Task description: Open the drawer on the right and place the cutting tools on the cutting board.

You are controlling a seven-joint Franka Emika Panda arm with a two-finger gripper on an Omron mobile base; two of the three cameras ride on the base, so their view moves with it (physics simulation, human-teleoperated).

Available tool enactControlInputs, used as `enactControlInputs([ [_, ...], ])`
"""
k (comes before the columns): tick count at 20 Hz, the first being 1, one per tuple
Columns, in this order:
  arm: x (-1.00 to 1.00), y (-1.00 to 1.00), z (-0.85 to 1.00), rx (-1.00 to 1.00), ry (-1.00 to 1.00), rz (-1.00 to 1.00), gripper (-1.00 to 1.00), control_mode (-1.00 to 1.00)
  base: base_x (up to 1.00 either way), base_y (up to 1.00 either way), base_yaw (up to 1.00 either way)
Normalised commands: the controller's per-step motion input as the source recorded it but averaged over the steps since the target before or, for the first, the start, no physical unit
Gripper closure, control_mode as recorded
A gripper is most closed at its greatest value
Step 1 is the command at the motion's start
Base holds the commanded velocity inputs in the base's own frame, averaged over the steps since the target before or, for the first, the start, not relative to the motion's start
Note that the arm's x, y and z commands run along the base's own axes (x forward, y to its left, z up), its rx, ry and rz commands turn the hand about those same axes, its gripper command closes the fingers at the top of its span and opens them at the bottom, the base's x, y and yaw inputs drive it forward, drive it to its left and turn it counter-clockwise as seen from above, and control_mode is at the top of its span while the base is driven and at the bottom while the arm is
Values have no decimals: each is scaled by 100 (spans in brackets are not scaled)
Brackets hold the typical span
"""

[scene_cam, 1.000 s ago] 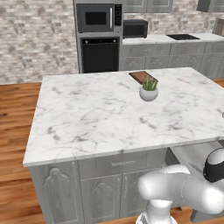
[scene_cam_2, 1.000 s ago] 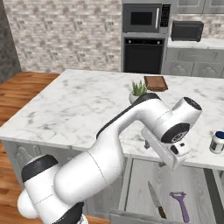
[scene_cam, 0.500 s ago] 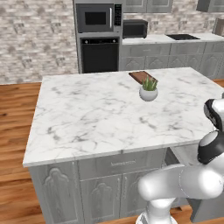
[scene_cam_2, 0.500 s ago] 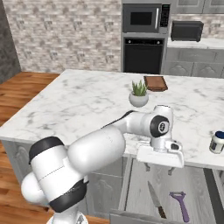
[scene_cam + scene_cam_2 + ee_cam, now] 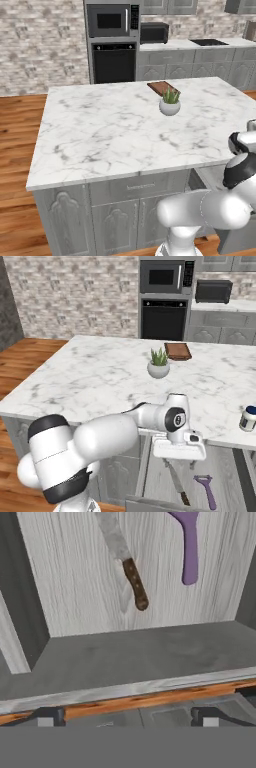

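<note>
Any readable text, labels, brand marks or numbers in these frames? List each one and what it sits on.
None can be read.
Microwave: its control panel is a dark strip, marks too small to read.
Small jar on the island counter: no legible label.
Knife, peeler, cutting board: plain, no markings.

Marble island (image 5: 115,135), brick wall (image 5: 75,296)

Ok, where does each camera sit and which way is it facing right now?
Left base view: behind-left of the arm, facing the island and cutting board; arm at lower right.
Right base view: behind-right, same island; gripper over the open drawer.
Hand view: looks into the drawer at the knife and peeler, which the right base view shares.
</note>
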Motion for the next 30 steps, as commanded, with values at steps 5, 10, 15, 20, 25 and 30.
enactControlInputs([
  [5, 8, -28, -32, 0, -4, 14, -100, -100, 0, 0, 0],
  [10, 17, -32, -35, 0, 0, 16, -100, -100, 0, 0, 0],
  [15, 24, -29, -29, 1, 0, 15, -100, -100, 0, 0, 0],
  [20, 21, -17, -20, 8, -1, 10, -100, -100, 0, 0, 0],
  [25, 24, -1, -15, 14, 0, 1, -100, -100, 0, 0, 0],
  [30, 38, 0, -20, 9, 0, -1, -100, -100, 0, 0, 0],
])
